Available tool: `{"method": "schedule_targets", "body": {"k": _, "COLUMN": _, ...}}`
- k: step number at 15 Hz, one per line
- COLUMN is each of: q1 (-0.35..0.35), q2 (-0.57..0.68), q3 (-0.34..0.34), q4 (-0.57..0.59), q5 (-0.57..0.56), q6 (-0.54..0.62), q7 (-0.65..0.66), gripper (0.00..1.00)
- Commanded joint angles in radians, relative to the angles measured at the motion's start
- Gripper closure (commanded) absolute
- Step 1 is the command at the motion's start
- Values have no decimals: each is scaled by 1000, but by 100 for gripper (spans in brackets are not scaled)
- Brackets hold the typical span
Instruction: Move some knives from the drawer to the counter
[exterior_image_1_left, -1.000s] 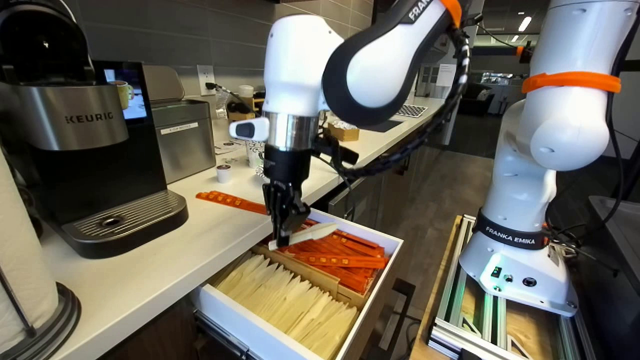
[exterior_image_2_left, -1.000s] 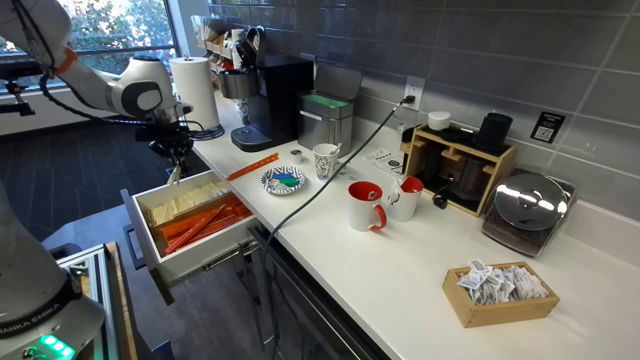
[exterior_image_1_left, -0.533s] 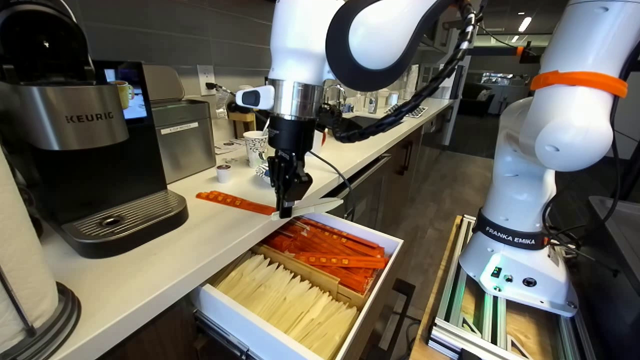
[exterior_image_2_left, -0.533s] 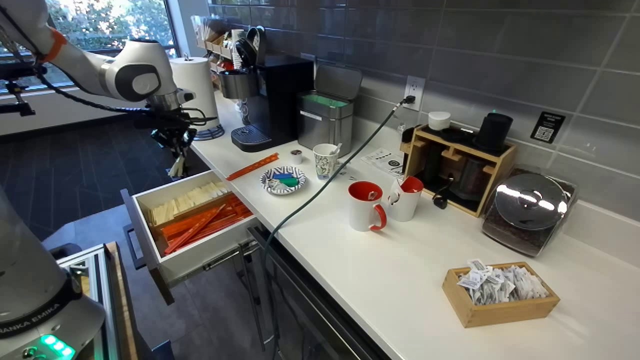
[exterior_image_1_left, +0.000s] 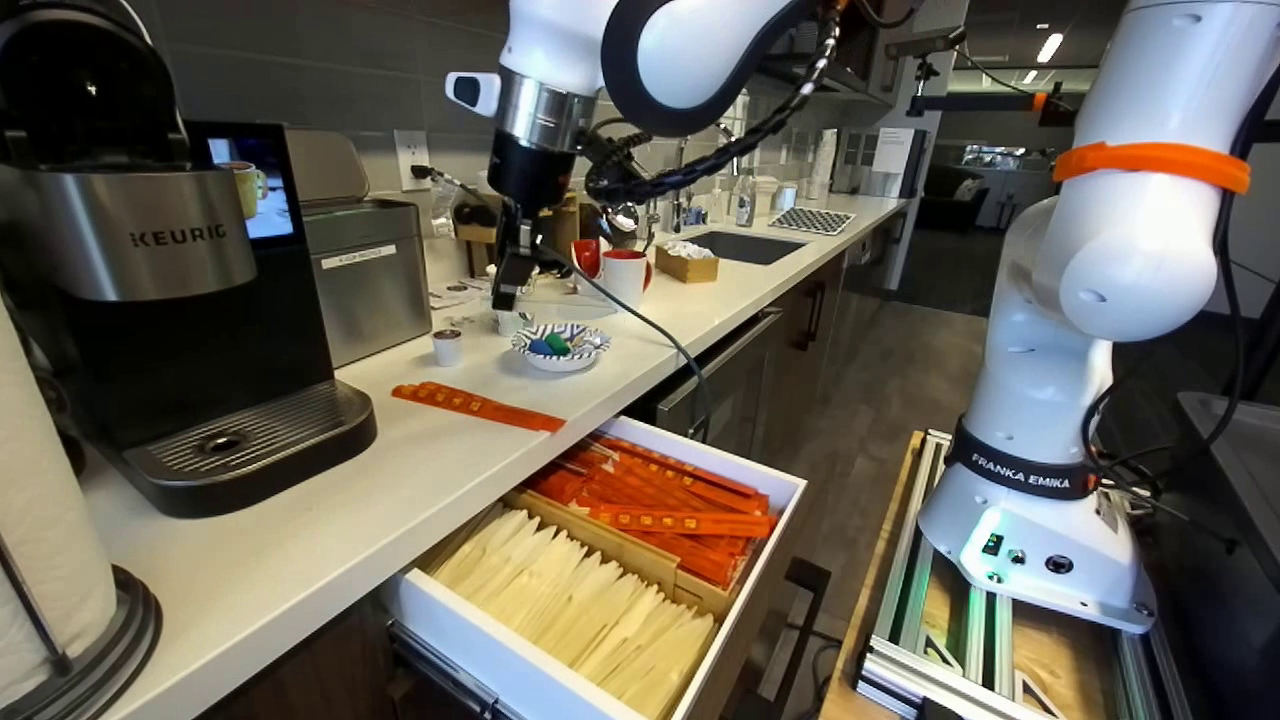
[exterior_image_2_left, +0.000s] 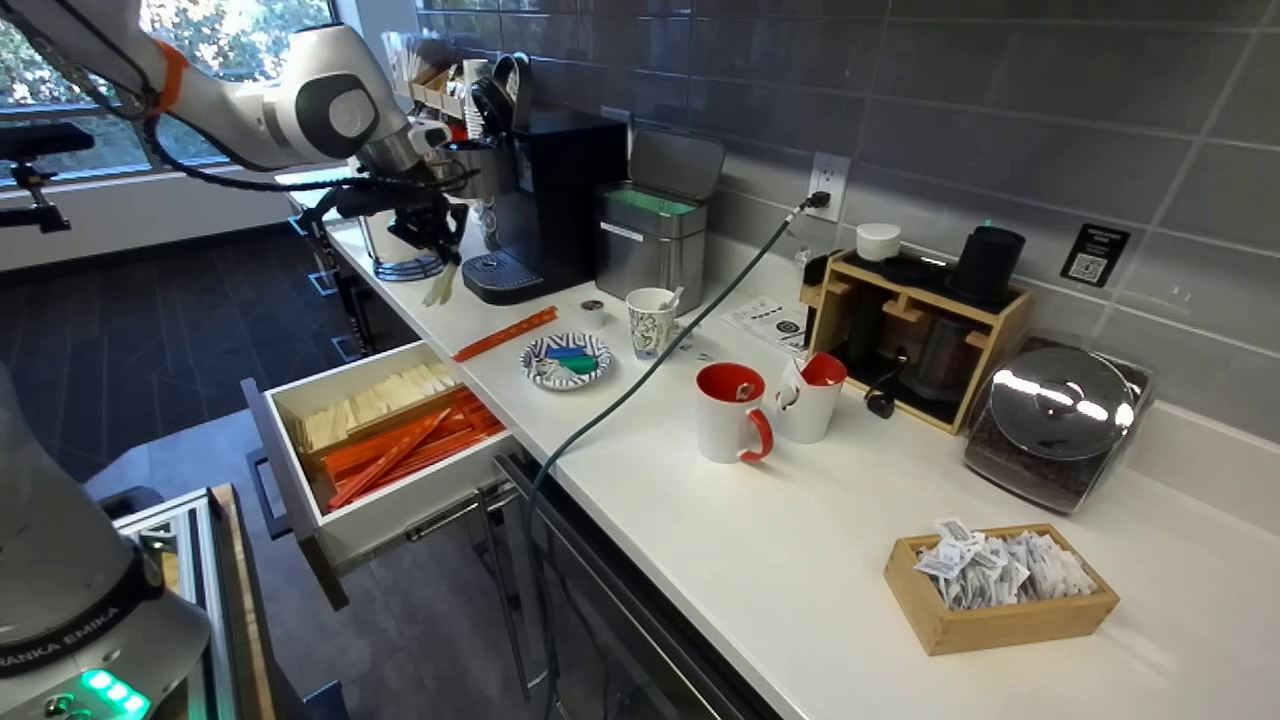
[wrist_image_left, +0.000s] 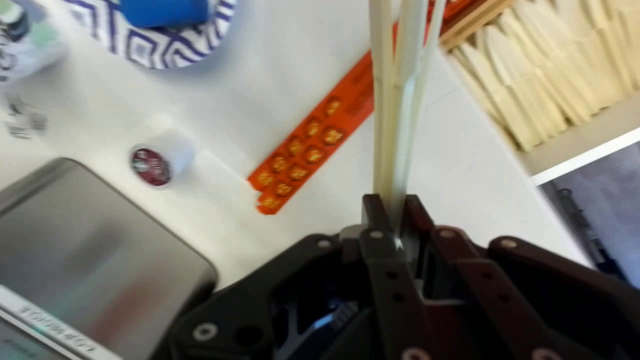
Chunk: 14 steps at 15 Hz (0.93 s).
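The claw (wrist_image_left: 393, 212) is clamped on a few cream knives (wrist_image_left: 395, 120), held above the surface (exterior_image_2_left: 800, 540). They jut lengthwise from it, crossing the red packets (wrist_image_left: 315, 142) aslant in the wrist view; lowering them beside those likely calls for a sideways shift.

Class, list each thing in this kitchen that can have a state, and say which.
Drawer, pulled open
Jaws, shut on cream knives
Orange-red strips, lying on counter
Metal bin, lid raised
Coffee machine, screen lit
Paper cup, upright
Red-handled mug, upright
Outlet, plug inserted
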Motion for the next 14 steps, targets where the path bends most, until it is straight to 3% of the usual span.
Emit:
{"method": "schedule_targets", "body": {"k": 1, "q1": -21, "q2": 135, "q3": 19, "q4": 157, "q5": -266, "q6": -111, "q7": 268, "gripper": 97}}
{"method": "schedule_targets", "body": {"k": 3, "q1": 18, "q2": 215, "q3": 23, "q4": 221, "q5": -363, "q6": -228, "q7": 396, "gripper": 97}}
{"method": "schedule_targets", "body": {"k": 6, "q1": 95, "q2": 315, "q3": 6, "q4": 280, "q5": -342, "q6": -316, "q7": 485, "gripper": 97}}
{"method": "schedule_targets", "body": {"k": 9, "q1": 148, "q2": 387, "q3": -21, "q4": 308, "q5": -336, "q6": -255, "q7": 557, "gripper": 97}}
{"method": "schedule_targets", "body": {"k": 14, "q1": 199, "q2": 386, "q3": -112, "q4": 288, "q5": -411, "q6": -108, "q7": 740, "gripper": 97}}
